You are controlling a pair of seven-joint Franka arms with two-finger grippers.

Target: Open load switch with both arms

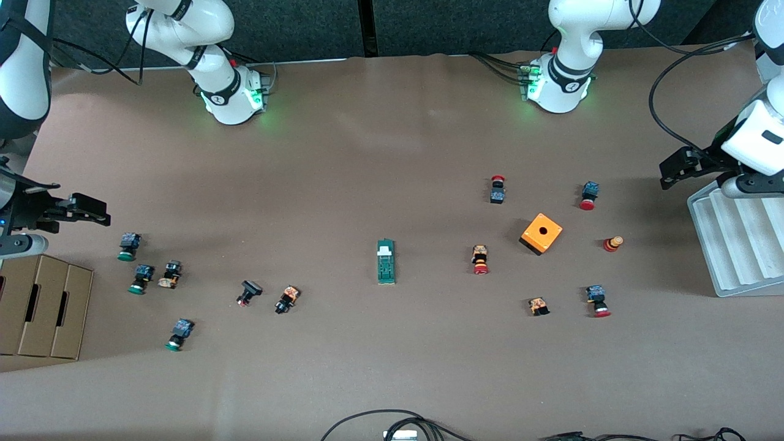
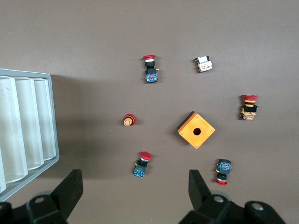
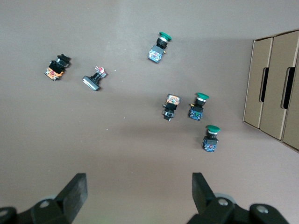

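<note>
The load switch (image 1: 386,262), a slim dark-green block with a white piece at the end nearer the robots, lies flat near the middle of the table. It shows in neither wrist view. My left gripper (image 1: 669,171) hangs open and empty in the air at the left arm's end of the table, beside the white tray. In the left wrist view the left gripper (image 2: 135,186) stands wide over bare table near a red-capped button (image 2: 141,164). My right gripper (image 1: 98,211) is open and empty at the right arm's end; in its wrist view the right gripper (image 3: 139,186) is over bare table.
An orange cube (image 1: 541,233) with a hole and several red-capped buttons (image 1: 481,260) lie toward the left arm's end. Green-capped buttons (image 1: 128,246) lie toward the right arm's end. A white ridged tray (image 1: 735,245) and a cardboard box (image 1: 43,306) flank the table. Cables (image 1: 392,422) lie along the front edge.
</note>
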